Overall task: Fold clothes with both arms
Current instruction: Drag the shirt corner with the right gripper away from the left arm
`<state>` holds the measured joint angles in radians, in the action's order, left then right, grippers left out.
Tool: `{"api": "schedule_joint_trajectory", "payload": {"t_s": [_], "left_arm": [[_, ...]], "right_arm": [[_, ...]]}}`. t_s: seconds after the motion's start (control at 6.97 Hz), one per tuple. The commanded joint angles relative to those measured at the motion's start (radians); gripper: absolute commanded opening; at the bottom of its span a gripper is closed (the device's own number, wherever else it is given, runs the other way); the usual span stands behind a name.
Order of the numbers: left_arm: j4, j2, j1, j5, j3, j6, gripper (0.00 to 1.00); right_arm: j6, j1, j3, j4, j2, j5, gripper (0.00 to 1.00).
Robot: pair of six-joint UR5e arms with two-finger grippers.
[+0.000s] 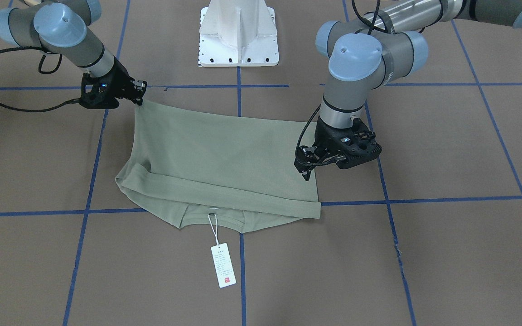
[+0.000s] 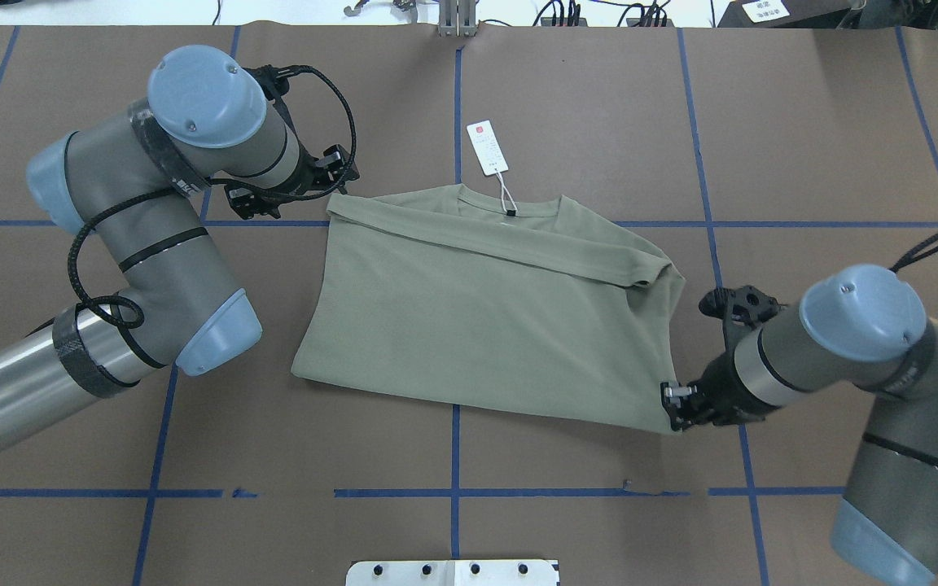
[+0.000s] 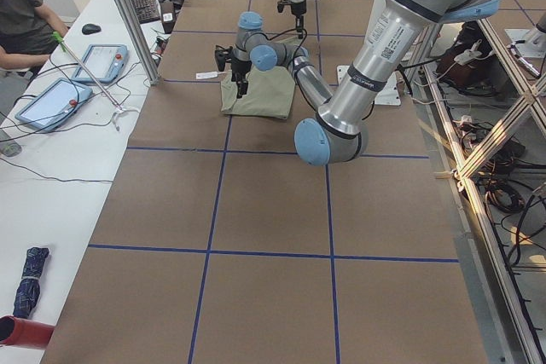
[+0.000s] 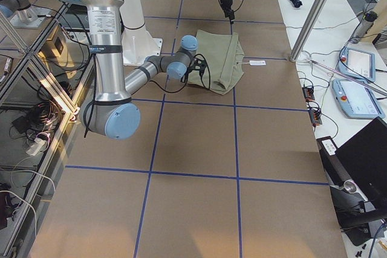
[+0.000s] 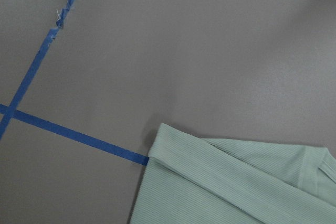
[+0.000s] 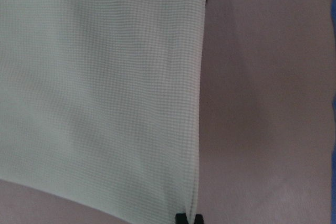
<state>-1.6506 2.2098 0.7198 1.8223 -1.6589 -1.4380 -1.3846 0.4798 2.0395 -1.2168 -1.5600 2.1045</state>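
Closest to the robot, the white pedestal (image 2: 453, 572) sits at the table's (image 2: 599, 106) near edge, ctr. Past it the olive-green shirt (image 2: 477, 325) lies flat mid-table. Its hem is toward the near edge and its collar toward the far edge, a bit skewed vs the blue tape grid (image 2: 454, 464).

The right gripper (image 2: 672, 407) is low over the table at the hem's right corner. On the right wrist cam its fingertips (image 6: 181, 217) are pinched together on the fabric edge, so it's clamped on the shirt.

Further out, one sleeve (image 2: 501, 248) is folded across the chest as a long band, side to side. The left gripper (image 1: 306, 173) points down by the shirt's left shoulder corner, near the band's left end. Its jaws are wide apart, and it doesn't touch the cloth. The left wrist cam shows only the ribbed folded corner touching a tape line.

Beyond the band the round collar (image 2: 510, 207) peeks out. A white string (image 2: 505, 194) runs from it to the white hang tag (image 2: 487, 148), which lies flat on the table toward the far edge, clear of the cloth. The tag has a red mark (image 2: 479, 128) at its outer end and rows of small txt, too small to read.
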Motion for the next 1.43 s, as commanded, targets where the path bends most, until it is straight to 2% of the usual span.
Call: {"api": "schedule_joint_trajectory", "payload": {"t_s": [0.0,0.14,0.29,0.43,0.57,0.72,0.86,1.15,1.29], "left_arm": [[0.0,-0.007,-0.014,-0.024,0.001,-0.01,0.99],[0.0,-0.013,-0.023,-0.047,-0.001,-0.01,0.99],[0.0,-0.016,-0.037,-0.052,0.001,-0.012,0.99],[0.0,-0.015,-0.04,-0.052,-0.001,-0.012,0.99],[0.0,-0.015,-0.04,-0.052,-0.001,-0.012,0.99],[0.0,-0.015,-0.042,-0.048,-0.002,-0.012,0.99],[0.0,-0.025,-0.065,-0.043,-0.039,-0.01,0.99],[0.002,-0.08,-0.159,0.004,-0.166,-0.028,0.99],[-0.006,-0.097,-0.21,0.023,-0.186,-0.111,0.99]], "right_arm": [[-0.074,-0.181,0.115,0.002,-0.157,-0.008,0.0],[-0.149,-0.295,0.137,0.002,-0.219,-0.008,0.0],[-0.288,-0.408,0.149,0.002,-0.224,-0.009,0.0],[-0.376,-0.471,0.154,0.002,-0.219,-0.011,0.97],[-0.392,-0.463,0.162,0.002,-0.218,-0.011,1.0],[-0.39,-0.385,0.166,0.002,-0.218,-0.009,1.0],[-0.389,-0.275,0.18,0.002,-0.216,0.002,1.0],[-0.364,-0.161,0.176,0.002,-0.189,0.0,1.0],[-0.329,-0.094,0.173,0.002,-0.148,0.0,1.0]]}}
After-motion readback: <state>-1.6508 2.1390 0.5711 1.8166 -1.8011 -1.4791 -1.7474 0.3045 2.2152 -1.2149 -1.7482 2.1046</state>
